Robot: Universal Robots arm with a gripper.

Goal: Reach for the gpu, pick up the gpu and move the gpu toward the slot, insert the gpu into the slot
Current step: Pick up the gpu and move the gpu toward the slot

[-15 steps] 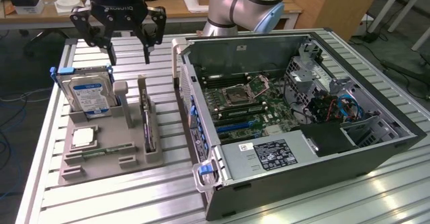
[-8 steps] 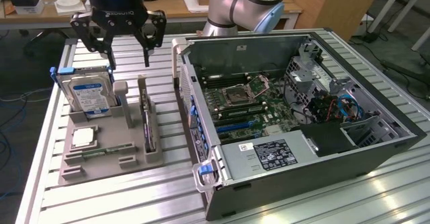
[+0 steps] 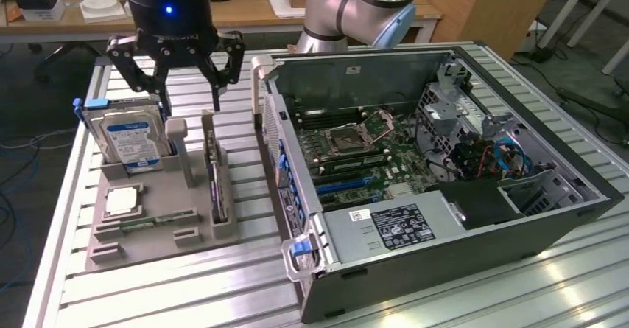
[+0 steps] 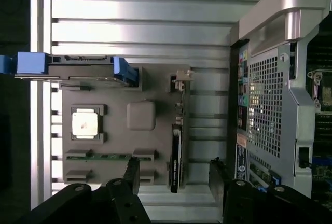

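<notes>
One thin dark gpu [image 3: 214, 177] stands on its long edge in a groove of the grey holder [image 3: 162, 243], along the side that faces the computer case [image 3: 432, 262]. In the exterior view its pale bracket end points to the holder's far end. The card sits apart from the gripper [image 3: 187, 85], which hangs above that far end with its two black fingers spread wide and touching nothing. In the wrist view the card's dark end lies in line with the gap between the fingers.

On the same holder, toward the exterior view's left, a silver, blue-labelled hard drive [image 3: 128, 136] stands upright between blue rails. A square processor chip [image 3: 123, 201] lies flat in a recess nearer the camera. Just in front of it, a narrow green memory stick [image 3: 147, 221] lies flat as well.

The case lies on its side just beside the holder, open side up. It shows the green motherboard [image 3: 369, 162] with its bare processor socket [image 3: 356, 133], and a labelled power supply [image 3: 393, 228] sits at the near end.

Holder and case both rest on a slatted aluminium table [image 3: 197, 291]. The arm's grey and light-blue joints [image 3: 354, 4] rise behind the case.
</notes>
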